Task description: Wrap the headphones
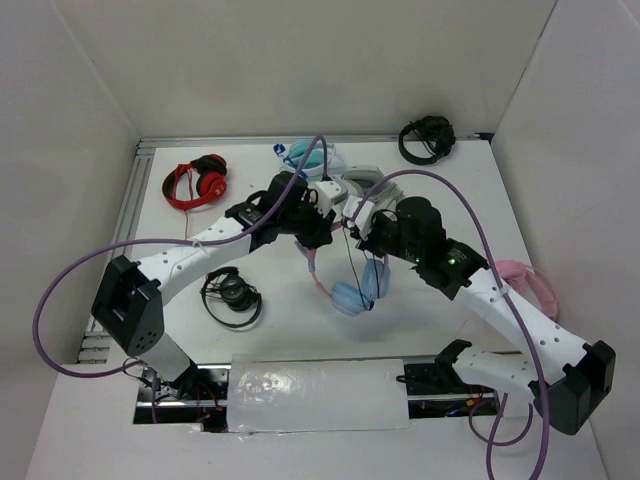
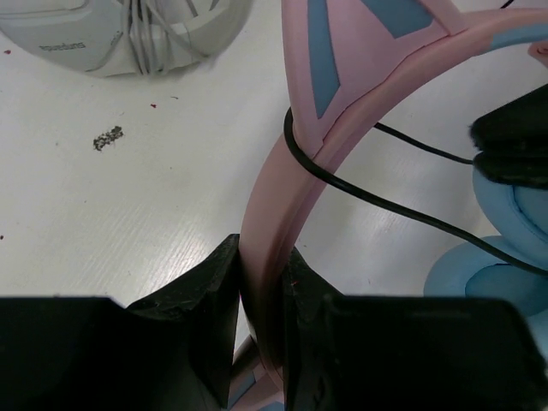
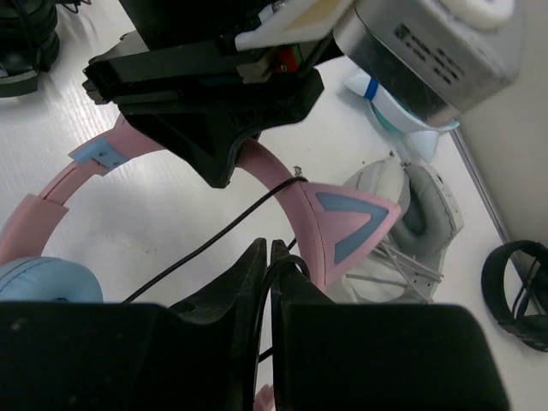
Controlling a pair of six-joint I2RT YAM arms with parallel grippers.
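Observation:
The headphones hang above the table centre, with a pink headband (image 1: 316, 272) and light blue ear cups (image 1: 362, 288). My left gripper (image 1: 316, 240) is shut on the headband (image 2: 287, 171), which runs up between its jaws (image 2: 261, 261). A cat ear (image 2: 360, 43) sits just beyond, and the thin black cable (image 2: 385, 205) loops round the band towards an ear cup (image 2: 505, 231). My right gripper (image 1: 352, 222) is shut on the cable (image 3: 214, 244), which passes between its closed jaws (image 3: 269, 250) beside the cat ear (image 3: 351, 218).
Red headphones (image 1: 196, 183) lie at the back left and black ones (image 1: 232, 293) at the front left. Black headphones (image 1: 427, 138) lie at the back right, teal-and-white ones (image 1: 305, 155) at the back centre, and all-pink ones (image 1: 530, 280) at the right. Grey-white headphones (image 3: 411, 214) lie behind the grippers.

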